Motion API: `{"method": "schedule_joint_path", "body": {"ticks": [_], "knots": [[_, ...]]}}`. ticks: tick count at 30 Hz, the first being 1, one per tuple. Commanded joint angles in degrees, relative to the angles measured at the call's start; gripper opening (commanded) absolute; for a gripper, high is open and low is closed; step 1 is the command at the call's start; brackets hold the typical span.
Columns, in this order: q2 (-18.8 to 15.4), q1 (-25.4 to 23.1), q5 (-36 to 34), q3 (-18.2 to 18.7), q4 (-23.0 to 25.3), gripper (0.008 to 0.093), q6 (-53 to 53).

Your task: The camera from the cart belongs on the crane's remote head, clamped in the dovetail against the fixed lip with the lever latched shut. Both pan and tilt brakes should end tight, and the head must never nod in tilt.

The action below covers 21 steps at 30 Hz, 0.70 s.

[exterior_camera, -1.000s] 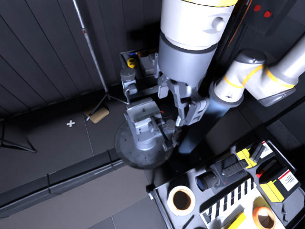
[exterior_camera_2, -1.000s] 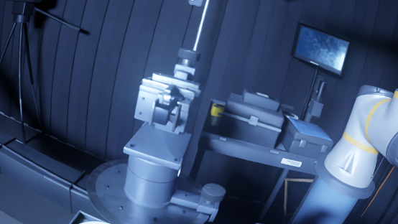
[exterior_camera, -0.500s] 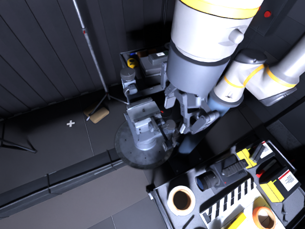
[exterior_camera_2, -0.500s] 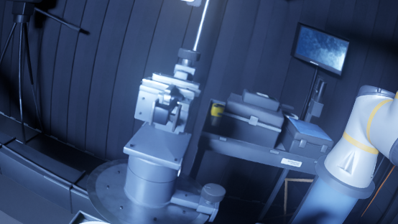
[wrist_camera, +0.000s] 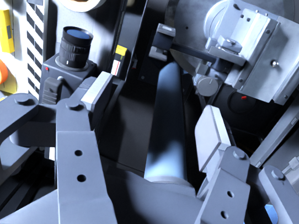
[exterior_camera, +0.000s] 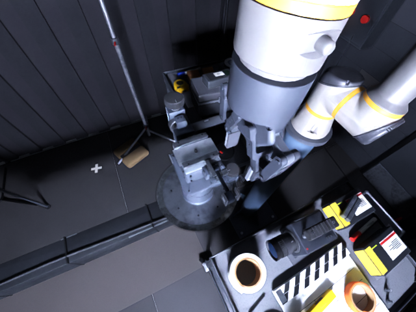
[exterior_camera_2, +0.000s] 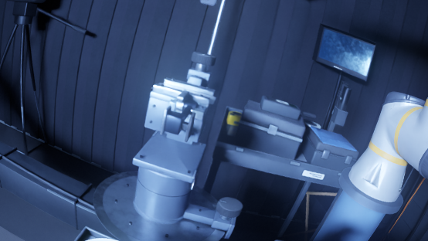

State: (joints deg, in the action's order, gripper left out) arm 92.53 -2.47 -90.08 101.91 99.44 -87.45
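The remote head point(exterior_camera: 196, 161) is in clear view left of my arm in the side camera. It stands on a round base plate point(exterior_camera: 195, 198). Its dovetail plate point(exterior_camera_2: 181, 90) sits on top and holds no camera. A round brake knob point(wrist_camera: 206, 86) sits on the head's side, and another knob point(exterior_camera_2: 228, 206) sits low by the base. The camera point(exterior_camera: 299, 236) lies on the cart tray, lens pointing left. My gripper point(wrist_camera: 149, 110) hangs between the head and the cart, open and empty. The knob on the head's side lies just beyond my fingertips.
The cart tray point(exterior_camera: 312, 255) holds tape rolls point(exterior_camera: 248, 272), a clapper slate point(exterior_camera: 312, 272) and yellow boxes. A shelf with cases point(exterior_camera_2: 286, 131) stands behind the head. A light stand point(exterior_camera: 127, 77) rises to the left, with a sandbag point(exterior_camera: 131, 155) at its foot. A monitor point(exterior_camera_2: 345, 52) hangs behind.
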Motion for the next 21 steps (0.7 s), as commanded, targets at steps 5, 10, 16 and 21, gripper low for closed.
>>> {"method": "schedule_joint_path", "body": {"ticks": [5,10,16,21], "knots": [[0.03,0.00,0.00,-0.10,-0.04,0.0680,0.20],[0.03,-0.01,0.00,-0.10,-0.05,0.0680,3.72],[0.02,0.00,0.02,-0.11,-0.06,0.0680,16.14],[0.02,0.00,0.03,-0.12,-0.08,0.0680,32.52]]}}
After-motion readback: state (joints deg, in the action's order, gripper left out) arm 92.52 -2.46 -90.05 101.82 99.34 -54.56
